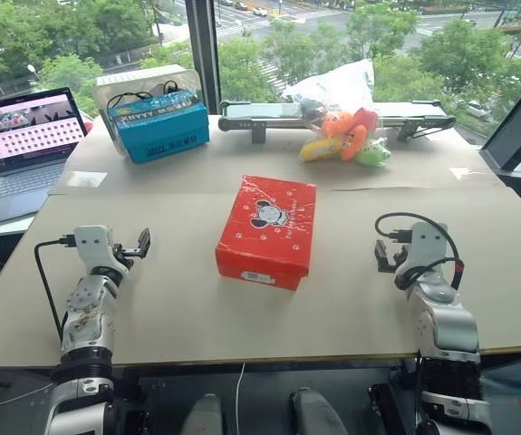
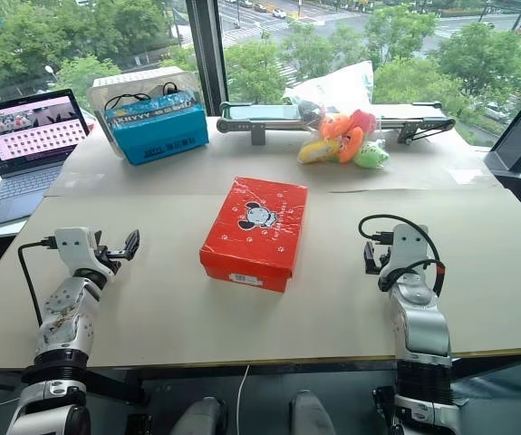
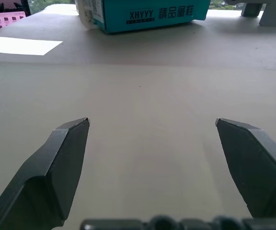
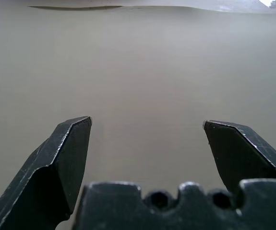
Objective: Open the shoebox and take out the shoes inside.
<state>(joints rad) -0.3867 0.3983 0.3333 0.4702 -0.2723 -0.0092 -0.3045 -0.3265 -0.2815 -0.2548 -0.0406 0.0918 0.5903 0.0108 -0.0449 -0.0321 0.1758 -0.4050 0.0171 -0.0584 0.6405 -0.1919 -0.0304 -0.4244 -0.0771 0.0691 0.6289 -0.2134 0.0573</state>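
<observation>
We look down on a wide table [image 1: 351,299] covered in pale beige board, set against a window with green trees and a street beyond. At its far left an open laptop [image 1: 26,149] shows a pink-toned screen. Beside it, further in, a blue box [image 1: 160,127] with printed lettering stands with black cables lying on top. Along the window sill lies a long grey bar-shaped device [image 1: 269,113], and next to it a heap of orange, yellow and green plush toys [image 1: 346,136] sits partly in a clear plastic bag.

The red shoebox [image 1: 267,231] lies flat near the middle of the table, lid shut, with a cartoon mouse picture on top and a barcode label on the near end. It rests between our two arms, well apart from both.

Our left gripper [image 3: 152,127] reaches forward, roughly level above the bare board, to the left of the shoebox; its black fingers [image 3: 63,163] are spread wide with nothing between them. Our right gripper [image 4: 147,124] reaches forward on the other side, tipped slightly down toward the table, fingers likewise parted wide and holding nothing.
</observation>
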